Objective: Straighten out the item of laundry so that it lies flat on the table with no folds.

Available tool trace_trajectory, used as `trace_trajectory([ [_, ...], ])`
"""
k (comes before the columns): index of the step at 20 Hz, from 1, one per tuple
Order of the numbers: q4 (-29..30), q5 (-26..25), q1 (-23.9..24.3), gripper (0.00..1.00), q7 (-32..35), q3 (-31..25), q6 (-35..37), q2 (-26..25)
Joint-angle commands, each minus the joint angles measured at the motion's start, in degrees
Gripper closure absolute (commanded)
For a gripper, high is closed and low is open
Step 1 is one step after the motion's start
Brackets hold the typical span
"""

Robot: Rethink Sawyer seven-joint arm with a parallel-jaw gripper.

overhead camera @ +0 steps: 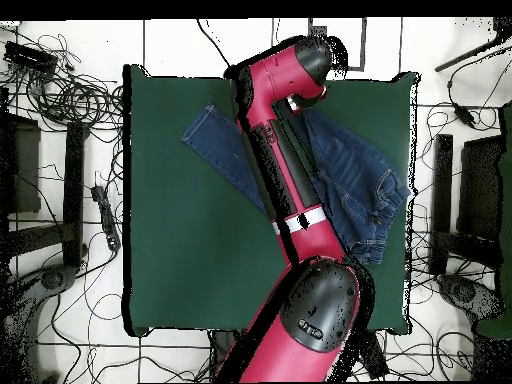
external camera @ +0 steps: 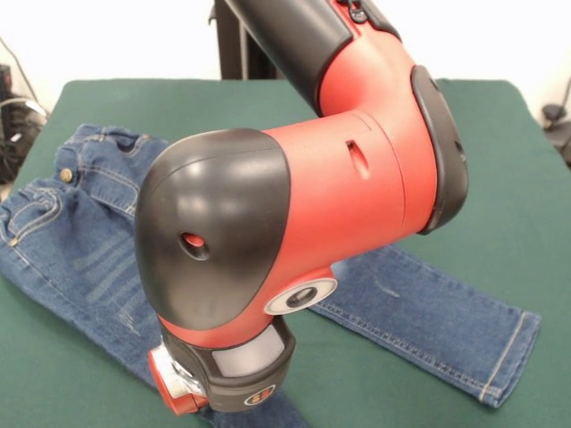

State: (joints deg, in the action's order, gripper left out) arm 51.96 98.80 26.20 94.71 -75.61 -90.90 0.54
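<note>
The item of laundry, a small pair of blue jeans (external camera: 71,241), lies on the green table (external camera: 508,187). In the front view its waistband with the brass button is at the left. One leg runs right to a hemmed cuff (external camera: 508,352). The other leg runs toward the near edge and passes under my arm's wrist (external camera: 219,374). In the overhead view the jeans (overhead camera: 360,185) lie at the table's (overhead camera: 180,250) far right, with one leg (overhead camera: 215,140) stretched left. The denim is wrinkled near the waist. My gripper is hidden below the wrist in both views.
My red and black arm (overhead camera: 285,180) crosses the table diagonally over the jeans and hides their middle. Cables (overhead camera: 70,95) and dark stands (overhead camera: 75,190) lie on the floor around the table.
</note>
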Motion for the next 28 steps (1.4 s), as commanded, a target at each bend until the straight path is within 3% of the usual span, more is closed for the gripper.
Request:
trace_trajectory([
  [1,0.85,4.01,-2.23,0.0,7.93,-1.84,0.85,-3.82],
  [28,1.01,4.95,-2.6,0.0,9.63,-2.03,-2.89,-1.6],
])
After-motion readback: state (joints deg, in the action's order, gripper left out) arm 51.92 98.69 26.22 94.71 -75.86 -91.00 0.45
